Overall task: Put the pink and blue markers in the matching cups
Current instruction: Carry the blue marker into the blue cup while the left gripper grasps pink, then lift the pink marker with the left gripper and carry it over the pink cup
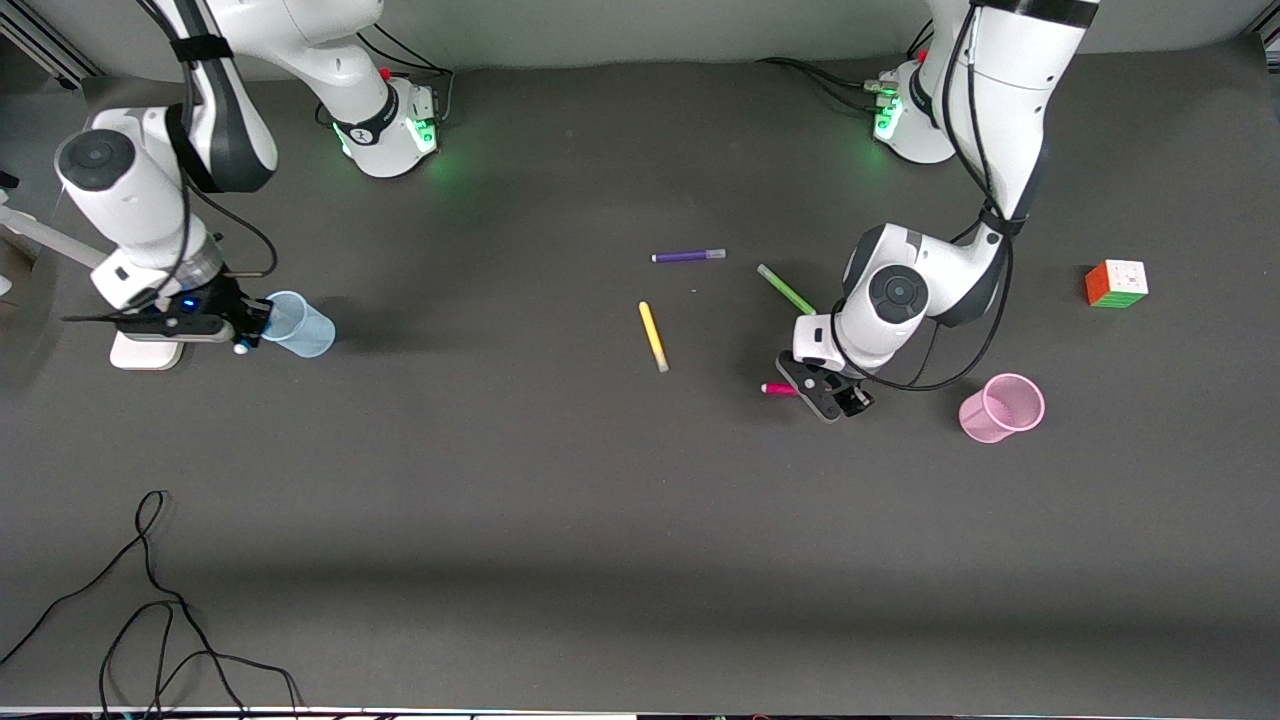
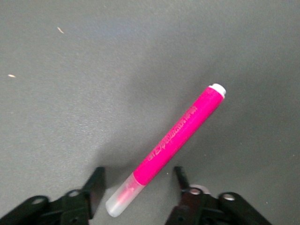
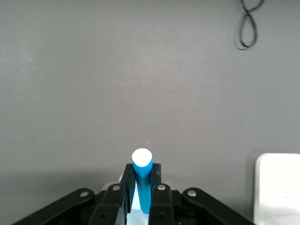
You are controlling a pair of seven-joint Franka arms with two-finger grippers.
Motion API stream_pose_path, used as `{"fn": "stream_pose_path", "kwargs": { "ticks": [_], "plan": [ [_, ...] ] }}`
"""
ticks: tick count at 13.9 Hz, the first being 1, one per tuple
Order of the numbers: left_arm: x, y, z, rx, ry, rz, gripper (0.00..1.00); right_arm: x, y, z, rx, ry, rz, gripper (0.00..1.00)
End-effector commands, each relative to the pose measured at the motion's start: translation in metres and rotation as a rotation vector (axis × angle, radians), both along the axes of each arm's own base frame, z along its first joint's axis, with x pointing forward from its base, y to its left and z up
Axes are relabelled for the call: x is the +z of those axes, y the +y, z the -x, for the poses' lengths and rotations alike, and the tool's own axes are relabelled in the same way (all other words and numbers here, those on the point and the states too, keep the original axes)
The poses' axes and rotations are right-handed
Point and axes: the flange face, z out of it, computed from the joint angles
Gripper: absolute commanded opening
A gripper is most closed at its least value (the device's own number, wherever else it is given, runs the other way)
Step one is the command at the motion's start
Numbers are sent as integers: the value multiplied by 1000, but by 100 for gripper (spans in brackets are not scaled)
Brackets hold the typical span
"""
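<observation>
The pink marker (image 1: 779, 389) lies flat on the table; in the left wrist view (image 2: 176, 136) it lies slantwise with its pale cap between the fingers. My left gripper (image 1: 826, 392) (image 2: 138, 180) is open, low over the cap end, one finger (image 2: 96, 185) on each side, not touching it. The pink mesh cup (image 1: 1002, 408) stands beside it toward the left arm's end. My right gripper (image 1: 248, 325) (image 3: 142, 171) is shut on the blue marker (image 3: 142, 183), held upright at the rim of the pale blue cup (image 1: 300, 326).
A purple pen (image 1: 688, 256), a green pen (image 1: 785, 290) and a yellow pen (image 1: 653, 336) lie mid-table. A colour cube (image 1: 1116, 283) sits toward the left arm's end. A white block (image 1: 145, 352) (image 3: 279, 187) lies by the right gripper. A black cable (image 1: 150, 600) lies near the front camera.
</observation>
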Motion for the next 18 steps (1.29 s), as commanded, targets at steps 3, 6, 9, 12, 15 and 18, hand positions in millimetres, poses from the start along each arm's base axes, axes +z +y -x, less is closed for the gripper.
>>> {"fn": "stream_pose_path", "kwargs": {
  "ticks": [3, 6, 9, 12, 15, 18],
  "plan": [
    [14, -1, -5, 52, 51, -16, 14, -6, -6, 17, -1, -8, -9, 0],
    [51, 2, -19, 106, 109, -37, 6, -21, -9, 18, -2, -19, -17, 0],
    [127, 28, -35, 191, 204, -35, 3, -38, -10, 20, -1, -28, -22, 0],
    [188, 59, -40, 305, 360, -21, 0, -44, -12, 20, -5, -29, -22, 10],
    [237, 126, -51, 407, 482, -66, 0, -51, -13, 21, -12, -6, -17, 100],
    [274, 186, -54, 476, 543, -78, 0, -45, -13, 20, -26, 37, -11, 100]
  ]
}}
